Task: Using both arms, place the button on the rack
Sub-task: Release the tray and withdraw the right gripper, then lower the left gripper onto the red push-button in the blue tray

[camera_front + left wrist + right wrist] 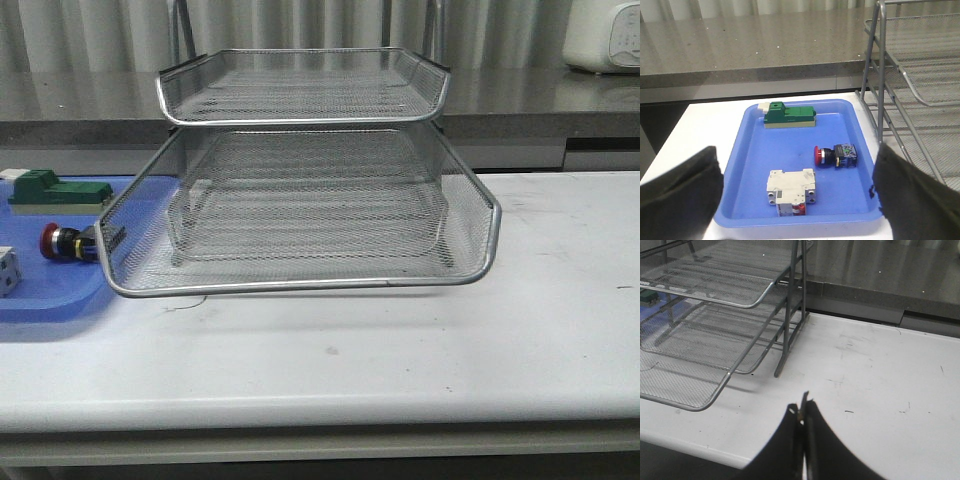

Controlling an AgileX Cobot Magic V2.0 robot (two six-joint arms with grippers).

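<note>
The button [66, 243] [835, 155], red head and black body, lies on its side in the blue tray [50, 295] [790, 140], just left of the rack [300, 285]. The rack's wire tiers also show in both wrist views [900, 65] [715, 295]. My left gripper [797, 192] hangs open over the tray's near end, its two black fingers [675, 195] wide apart, the button ahead between them. My right gripper [802, 412] is shut on nothing, above bare table to the right of the rack. Neither arm shows in the front view.
In the blue tray also lie a green block [58, 192] [789, 115] and a white breaker-like part [791, 189] [6, 270]. A grey counter ledge [520, 100] runs behind the table, with a white appliance [603, 40] at its far right.
</note>
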